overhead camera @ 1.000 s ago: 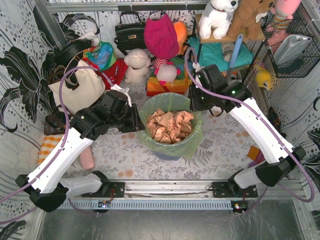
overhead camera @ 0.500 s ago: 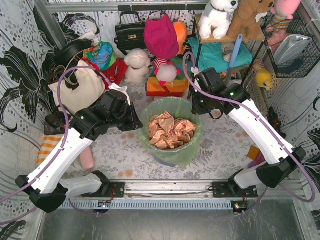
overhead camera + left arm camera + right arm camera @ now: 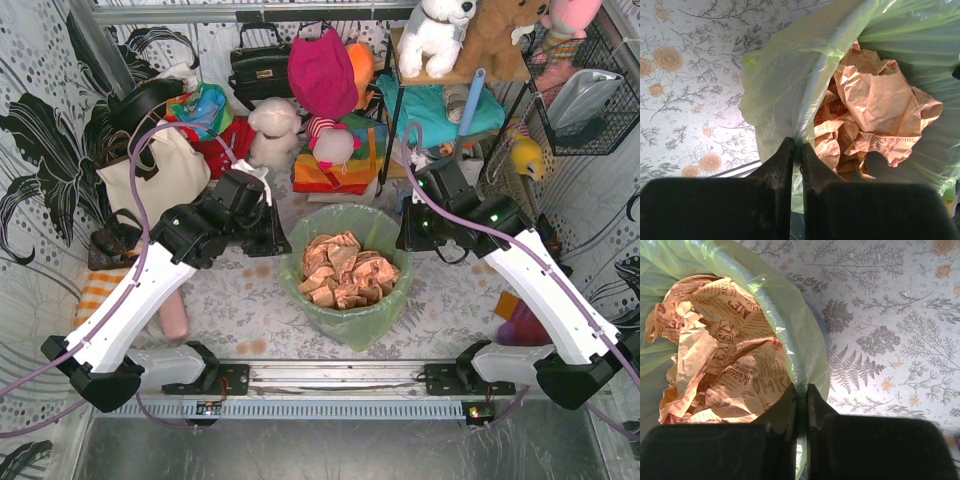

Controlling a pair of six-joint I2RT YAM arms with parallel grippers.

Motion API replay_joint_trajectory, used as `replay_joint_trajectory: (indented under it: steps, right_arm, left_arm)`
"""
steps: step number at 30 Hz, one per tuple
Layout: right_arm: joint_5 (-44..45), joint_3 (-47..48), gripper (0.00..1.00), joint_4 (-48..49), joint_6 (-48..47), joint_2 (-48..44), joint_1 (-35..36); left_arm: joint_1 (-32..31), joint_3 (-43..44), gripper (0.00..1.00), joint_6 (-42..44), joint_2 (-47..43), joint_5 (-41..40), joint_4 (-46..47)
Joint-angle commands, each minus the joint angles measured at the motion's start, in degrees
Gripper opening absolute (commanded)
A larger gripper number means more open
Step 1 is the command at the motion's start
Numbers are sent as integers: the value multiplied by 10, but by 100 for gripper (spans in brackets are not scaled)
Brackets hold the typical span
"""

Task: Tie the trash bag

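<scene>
I have my left hand pinched shut on the trash bag rim at nine o'clock, right hand clamping it at three o'clock.

The left gripper and right gripper closed onto opposite sides of the trash bag, whose rim was still folded down.
</scene>
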Motion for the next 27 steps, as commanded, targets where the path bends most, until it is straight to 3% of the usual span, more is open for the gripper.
replay_joint_trajectory:
  steps: [1, 4, 8, 11, 16, 19, 23, 27]
  right_arm:
    - [8, -16, 0, 65, 20, 15, 3]
    - [13, -4, 0, 102, -5, 41, 2]
    - [-5, 38, 0, 135, -50, 104, 2]
    - [-32, 66, 18, 155, -74, 147, 3]
    - [-54, 105, 18, 152, -103, 186, 2]
    - [-59, 121, 24, 145, -113, 189, 3]
    - [-35, 149, 38, 118, -106, 178, 2]
    - [13, 168, 53, 85, -74, 147, 2]
  left_arm:
    - [-4, 22, 18, 16, -16, 49, -11]
    - [-5, 21, 29, 17, -29, 72, -25]
    - [-5, -14, 31, 12, -57, 104, -11]
    - [-5, -38, 34, -2, -76, 119, 4]
    - [-5, -55, 35, -16, -102, 142, 18]
    - [-5, -59, 42, -19, -111, 146, 18]
    - [-5, -32, 56, -6, -111, 95, -19]
    - [-5, 21, 60, 0, -94, -38, -70]
